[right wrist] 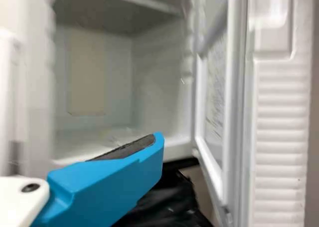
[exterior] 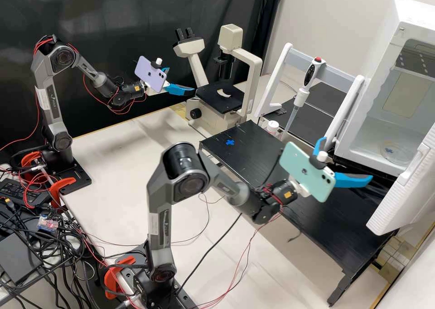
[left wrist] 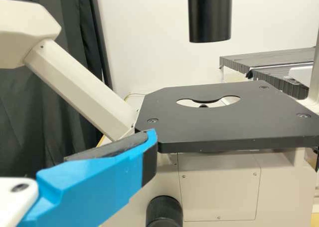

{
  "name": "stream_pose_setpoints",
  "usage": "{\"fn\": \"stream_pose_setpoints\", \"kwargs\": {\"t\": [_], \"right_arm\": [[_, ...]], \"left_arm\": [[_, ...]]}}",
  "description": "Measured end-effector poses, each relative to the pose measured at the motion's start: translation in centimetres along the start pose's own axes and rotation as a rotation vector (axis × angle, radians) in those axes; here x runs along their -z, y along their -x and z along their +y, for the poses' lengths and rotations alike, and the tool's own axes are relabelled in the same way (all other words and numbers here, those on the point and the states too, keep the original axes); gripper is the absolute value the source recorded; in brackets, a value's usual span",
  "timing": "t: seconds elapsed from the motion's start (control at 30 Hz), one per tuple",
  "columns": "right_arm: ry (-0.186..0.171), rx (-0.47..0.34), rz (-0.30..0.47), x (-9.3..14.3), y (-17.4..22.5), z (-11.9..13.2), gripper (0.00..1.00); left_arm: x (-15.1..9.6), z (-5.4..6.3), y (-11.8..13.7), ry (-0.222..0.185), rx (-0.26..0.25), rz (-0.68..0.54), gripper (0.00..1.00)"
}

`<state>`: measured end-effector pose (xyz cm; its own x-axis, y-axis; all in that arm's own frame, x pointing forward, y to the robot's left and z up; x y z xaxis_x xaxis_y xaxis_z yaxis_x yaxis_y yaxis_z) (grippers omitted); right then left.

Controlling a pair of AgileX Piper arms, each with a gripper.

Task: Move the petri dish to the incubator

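Observation:
The clear petri dish [exterior: 398, 152] lies on the incubator's floor, over or beside a small blue cross. The white incubator [exterior: 393, 134] has its door open; its chamber [right wrist: 94, 77] also shows in the right wrist view. Outside it, in front of the opening, is my right gripper [exterior: 347, 158], open and holding nothing; one blue finger of the right gripper [right wrist: 158, 142] crosses the lower part of its wrist view. My left gripper [exterior: 181, 79] is left of the microscope stage, open with nothing held; a finger of the left gripper [left wrist: 152, 142] appears before the stage [left wrist: 229, 129].
The incubator door [exterior: 405, 186] swings out close to the right gripper. A pipette [exterior: 297, 105] hangs on a white-framed rack behind the black raised platform [exterior: 247, 150]. A white-capped bottle [exterior: 272, 127] stands near the pipette. The microscope [exterior: 222, 96] stands at the back.

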<state>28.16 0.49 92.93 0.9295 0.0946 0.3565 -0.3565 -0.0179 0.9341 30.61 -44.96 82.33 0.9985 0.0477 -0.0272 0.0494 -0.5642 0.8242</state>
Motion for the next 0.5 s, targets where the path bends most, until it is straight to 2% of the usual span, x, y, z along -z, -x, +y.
{"fn": "stream_pose_setpoints", "kwargs": {"t": [0.17,0.33,0.5], "right_arm": [[-0.046,0.067,0.083,3.4,5.8,-2.0,1.0],[-0.063,0.113,0.103,4.7,9.0,-3.3,1.0],[-0.102,0.145,0.116,5.4,11.6,-4.1,1.0]], "left_arm": [[0.0,0.0,0.0,0.0,0.0,0.0,1.0],[0.0,0.0,0.0,0.0,0.0,0.0,1.0],[0.0,0.0,0.0,0.0,0.0,0.0,1.0]]}}
